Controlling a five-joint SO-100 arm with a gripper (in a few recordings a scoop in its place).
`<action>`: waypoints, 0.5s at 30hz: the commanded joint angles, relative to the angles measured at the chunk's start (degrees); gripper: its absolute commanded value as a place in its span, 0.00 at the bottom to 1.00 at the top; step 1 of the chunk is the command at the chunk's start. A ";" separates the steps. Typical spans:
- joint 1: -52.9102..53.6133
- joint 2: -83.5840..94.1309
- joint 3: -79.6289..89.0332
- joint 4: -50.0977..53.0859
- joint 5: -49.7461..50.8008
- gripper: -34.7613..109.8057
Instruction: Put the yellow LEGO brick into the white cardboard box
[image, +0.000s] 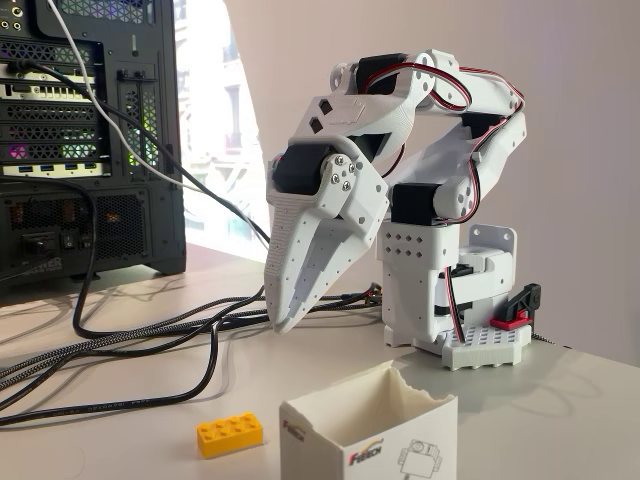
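Gripper (291, 318): white two-finger unit on a white SO-100 arm (440, 100), pointing down and slightly leftward in the fixed view. The two fingers taper to tips that sit close together with only a narrow slit between them; effectively closed, and nothing is held. Tips hang in the air above the table, touching no object.

Yellow LEGO brick (230, 434): lies flat on the table (570, 400), studs up, below and to the left of the gripper tips, well clear of them. It is just left of the box, apart from it, outside it.

White cardboard box (370, 435): open-topped, uneven rim, at the lower edge of the picture; red-and-black logo and a line-drawn robot on its front side. What can be seen of the interior is bare.

Arm base (440, 290): stands on a white studded plate (490, 345) with a black and red clamp (520, 305) at its right end.

Surface: pale, matte tabletop. Several black cables (120, 345) run across its left part.

Room: black computer tower (90, 140) with rear ports at left; bright window (215, 120) behind it; plain pale wall (580, 150) at right.
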 joint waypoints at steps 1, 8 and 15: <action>1.58 26.19 10.20 5.71 -6.15 0.18; 1.23 26.19 10.20 5.71 -6.50 0.18; 1.41 26.19 10.20 5.71 -6.33 0.18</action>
